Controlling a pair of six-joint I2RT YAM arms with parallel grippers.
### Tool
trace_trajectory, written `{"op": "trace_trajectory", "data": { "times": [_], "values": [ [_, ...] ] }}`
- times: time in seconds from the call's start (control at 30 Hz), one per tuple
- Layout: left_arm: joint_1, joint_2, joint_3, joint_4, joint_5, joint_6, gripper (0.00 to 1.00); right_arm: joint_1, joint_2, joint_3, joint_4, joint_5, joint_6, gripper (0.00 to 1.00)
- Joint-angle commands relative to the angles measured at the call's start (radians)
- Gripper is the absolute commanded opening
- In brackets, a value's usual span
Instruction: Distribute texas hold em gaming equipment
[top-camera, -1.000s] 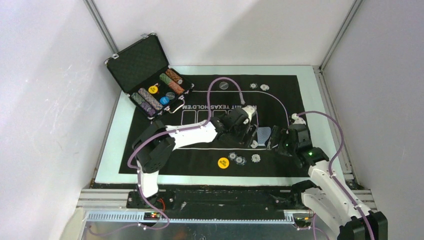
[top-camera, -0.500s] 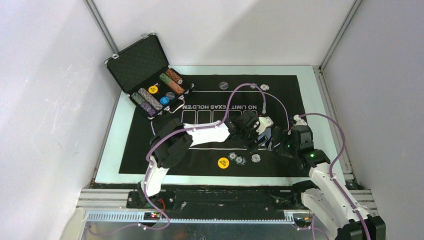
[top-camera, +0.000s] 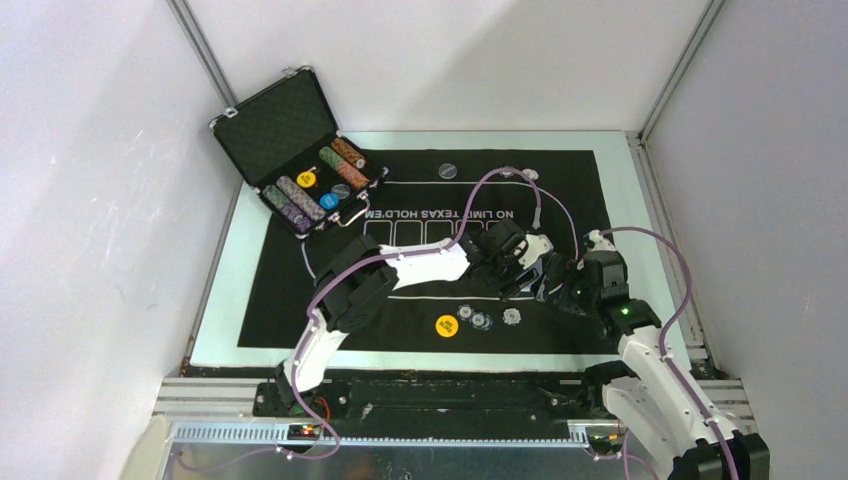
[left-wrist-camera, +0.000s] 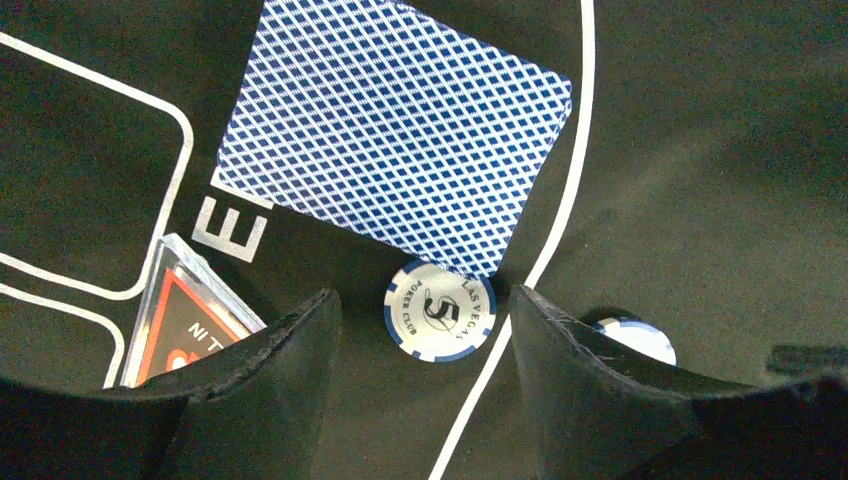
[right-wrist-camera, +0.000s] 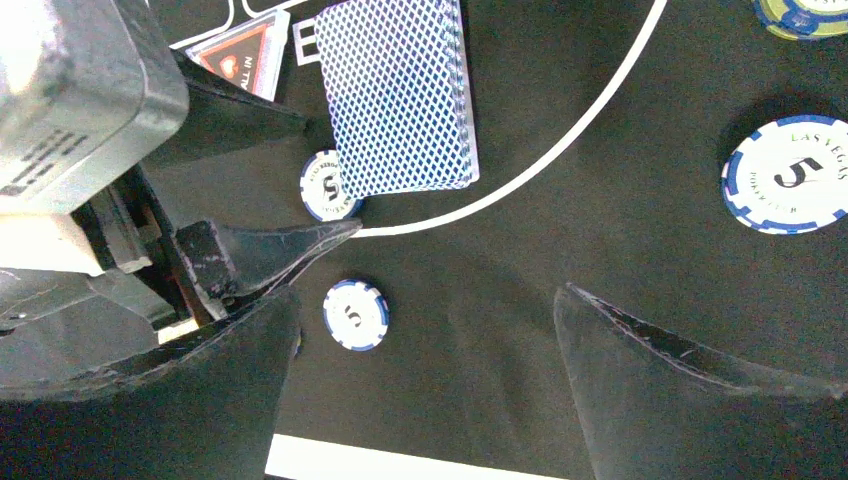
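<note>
In the left wrist view my left gripper (left-wrist-camera: 425, 330) is open, its jaws either side of a white-and-blue "5" poker chip (left-wrist-camera: 440, 310) that lies on the mat against the near corner of the blue-backed card deck (left-wrist-camera: 395, 130). The red-black triangle marker (left-wrist-camera: 185, 325) lies left of it, and a second chip (left-wrist-camera: 632, 338) peeks out behind the right finger. In the right wrist view my right gripper (right-wrist-camera: 425, 330) is open and empty over bare mat, close to the left gripper's finger (right-wrist-camera: 270, 250), the deck (right-wrist-camera: 400, 95) and a chip (right-wrist-camera: 355, 314). In the top view both grippers (top-camera: 530, 268) (top-camera: 556, 285) sit together at the mat's right.
The open black case (top-camera: 300, 170) with chip rows stands at the back left. A yellow disc (top-camera: 447, 325) and four chips (top-camera: 481, 320) lie near the mat's (top-camera: 300, 290) front edge. More chips (top-camera: 508, 172) lie at the far edge. Another "5" chip (right-wrist-camera: 788, 175) lies beyond the right gripper, toward the far edge.
My left arm has moved a little to the right, and its gripper now sits over the deck and chip beside the right gripper. The right gripper has barely moved.
</note>
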Motion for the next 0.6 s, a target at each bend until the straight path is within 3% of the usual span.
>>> {"op": "trace_trajectory", "data": {
  "times": [0.0,0.57],
  "values": [
    [-0.012,0.029,0.041,-0.037,-0.033,0.009,0.67,-0.004,-0.01,-0.001,0.029,-0.01,0.001,0.99],
    [-0.092,0.021,-0.046,-0.116,-0.183,0.046,0.61,-0.011,-0.025,-0.006,0.026,-0.007,0.004,0.99]
  ]
}}
